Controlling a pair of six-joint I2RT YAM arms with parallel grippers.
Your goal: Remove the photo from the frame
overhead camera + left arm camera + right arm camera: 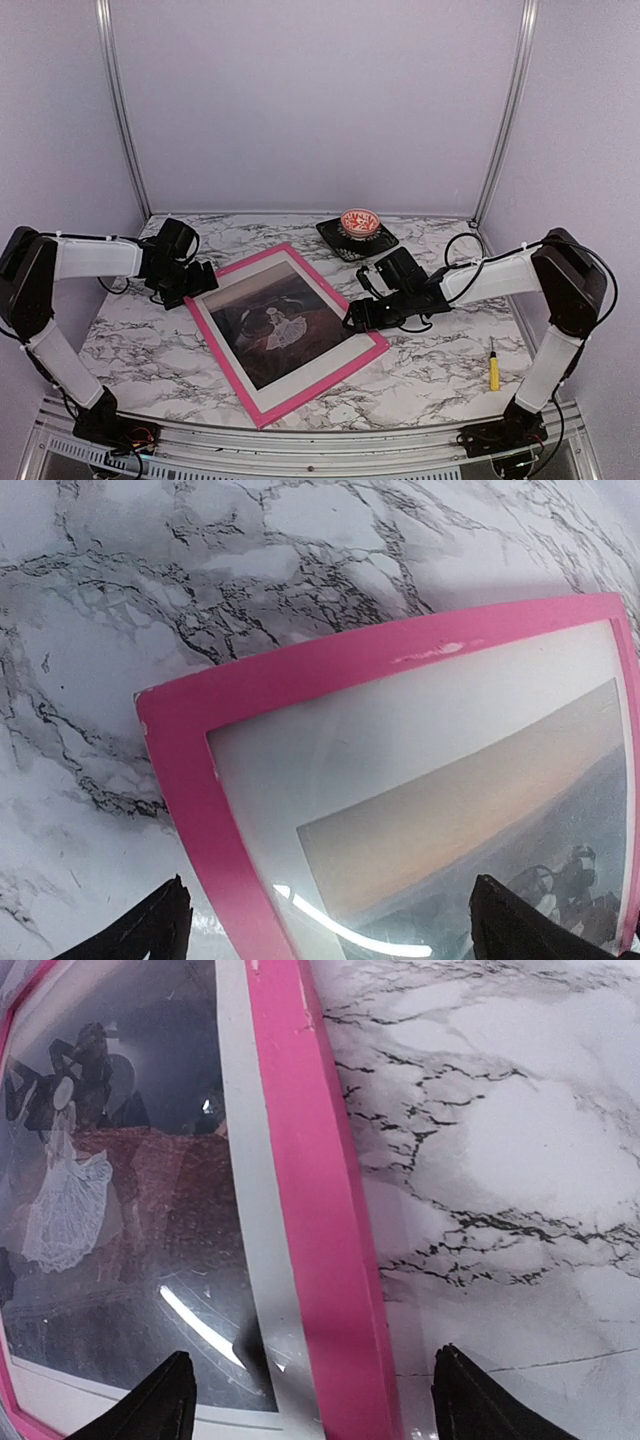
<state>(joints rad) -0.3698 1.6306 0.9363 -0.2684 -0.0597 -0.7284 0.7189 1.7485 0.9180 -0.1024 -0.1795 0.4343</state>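
The frame (222, 342) with its bright pink border lies flat on the marble table, face up. The photo (280, 322), a dark scene with a white-dressed figure and white margins, sits inside it under glass. My left gripper (200, 281) is open over the frame's far left corner; in the left wrist view its jaws straddle the pink border (190, 780). My right gripper (358, 315) is open over the frame's right edge; in the right wrist view its jaws straddle the pink border (320, 1210), with the photo (110, 1200) to the left.
A black tray (340, 238) carrying a red patterned bowl (360, 221) stands at the back, just behind the right arm. A yellow-handled screwdriver (493, 369) lies at the right front. Purple walls enclose the table (150, 340).
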